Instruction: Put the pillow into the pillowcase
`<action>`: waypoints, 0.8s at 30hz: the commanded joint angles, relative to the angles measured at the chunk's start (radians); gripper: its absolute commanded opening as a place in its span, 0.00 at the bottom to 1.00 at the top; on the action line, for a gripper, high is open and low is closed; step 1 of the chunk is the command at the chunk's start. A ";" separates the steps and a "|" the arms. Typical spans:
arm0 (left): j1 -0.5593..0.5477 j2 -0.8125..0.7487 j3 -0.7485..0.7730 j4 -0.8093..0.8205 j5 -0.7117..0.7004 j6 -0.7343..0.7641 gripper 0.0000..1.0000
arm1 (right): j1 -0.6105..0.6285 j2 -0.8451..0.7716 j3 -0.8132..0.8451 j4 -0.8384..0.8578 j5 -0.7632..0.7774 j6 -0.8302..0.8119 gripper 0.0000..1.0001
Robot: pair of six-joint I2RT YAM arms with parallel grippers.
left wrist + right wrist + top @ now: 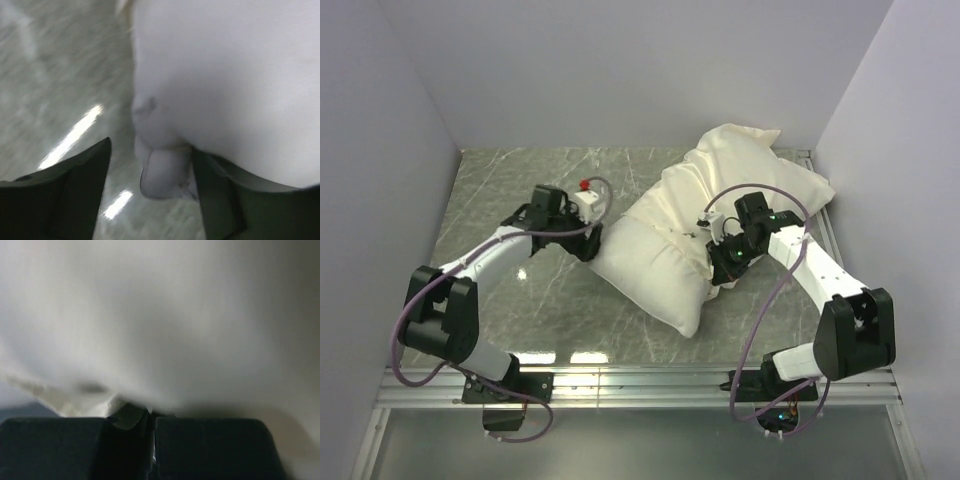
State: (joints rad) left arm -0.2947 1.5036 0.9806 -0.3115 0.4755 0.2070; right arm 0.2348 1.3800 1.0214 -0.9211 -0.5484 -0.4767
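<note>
Top external shows one pillow (645,270), seemingly partly inside one pillowcase (760,170).

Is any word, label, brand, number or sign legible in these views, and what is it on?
No readable text in any view.
pillowcase: plain cream fabric, no print or tag lettering visible.
white module on the left arm, with a red cap: no marking can be made out at this size.
Left and right wrist views: only blurred fabric and dark fingers, no lettering.

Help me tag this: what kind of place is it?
Probably a lab robot cell: white walls enclose a marble-patterned table, with left arm and right arm bolted to a metal rail.
</note>
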 commanded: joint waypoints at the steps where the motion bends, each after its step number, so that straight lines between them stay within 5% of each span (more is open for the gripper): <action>1: -0.133 -0.075 -0.023 0.141 0.107 -0.065 0.68 | -0.005 0.025 0.037 0.070 0.015 0.023 0.00; 5: -0.277 -0.095 -0.010 0.256 0.135 -0.201 0.56 | 0.020 0.047 0.069 0.045 -0.079 0.018 0.00; 9: -0.345 -0.086 0.036 0.209 0.153 -0.232 0.64 | 0.011 0.045 0.083 0.024 0.029 -0.016 0.00; 16: -0.343 -0.273 -0.085 0.043 0.008 0.124 0.72 | -0.093 0.086 -0.037 0.206 0.338 -0.089 0.00; 19: -0.272 -0.423 -0.215 0.121 -0.179 0.149 0.75 | -0.170 0.169 0.011 0.231 0.355 -0.115 0.00; 24: -0.176 -0.523 -0.307 0.292 -0.239 0.195 0.76 | -0.210 0.231 0.112 0.211 0.352 -0.112 0.00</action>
State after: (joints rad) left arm -0.4812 0.9813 0.7078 -0.1619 0.3065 0.3340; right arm 0.0429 1.5883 1.0679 -0.7895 -0.2554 -0.5789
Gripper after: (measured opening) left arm 0.758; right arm 0.006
